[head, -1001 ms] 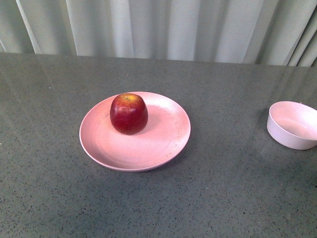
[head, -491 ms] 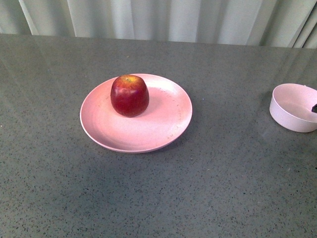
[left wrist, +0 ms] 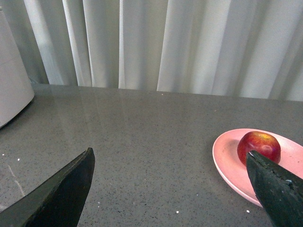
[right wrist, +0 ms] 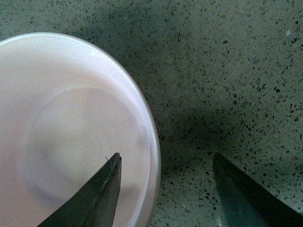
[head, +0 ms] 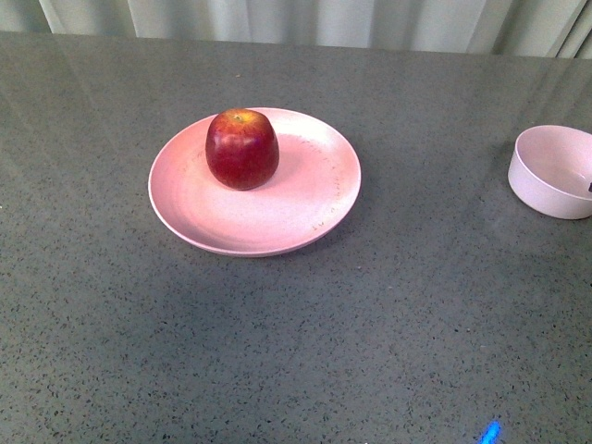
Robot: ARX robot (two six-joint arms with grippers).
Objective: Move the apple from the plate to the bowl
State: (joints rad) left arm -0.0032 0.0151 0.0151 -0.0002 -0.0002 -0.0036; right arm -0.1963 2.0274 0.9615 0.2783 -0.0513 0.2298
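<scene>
The apple (head: 242, 148) stands stem-up on the plate (head: 277, 222), off-centre toward the rim farthest from the robot, so the task has not begun. The bowl (head: 546, 180) sits empty and well apart, at the right edge of the front view. Both rest on a grey speckled tabletop (head: 416, 324) with a pale curtain (left wrist: 189, 42) hanging behind it. The left gripper (left wrist: 169, 155) is held up, looking across the tabletop, with its dark fingers (left wrist: 61, 194) spread wide and nothing between them. The apple (left wrist: 259, 146) shows just past one fingertip in that view, not between the two, so this arm seems aimed beside the fruit, not yet at it. The plate's shallow wall should leave the apple's sides free for a grasp from the side or from above. The right gripper (right wrist: 167, 156) is down at the bowl (right wrist: 61, 132), its fingers (right wrist: 94, 198) closing but still apart and holding nothing. One lies over the bowl's inside and the other over bare tabletop, straddling the rim. A pale rounded object (left wrist: 12, 90) at the edge of the left wrist view cannot be identified, and a small blue glint (head: 490, 432) lies on the near tabletop. No brand, label or writing can be read anywhere.
</scene>
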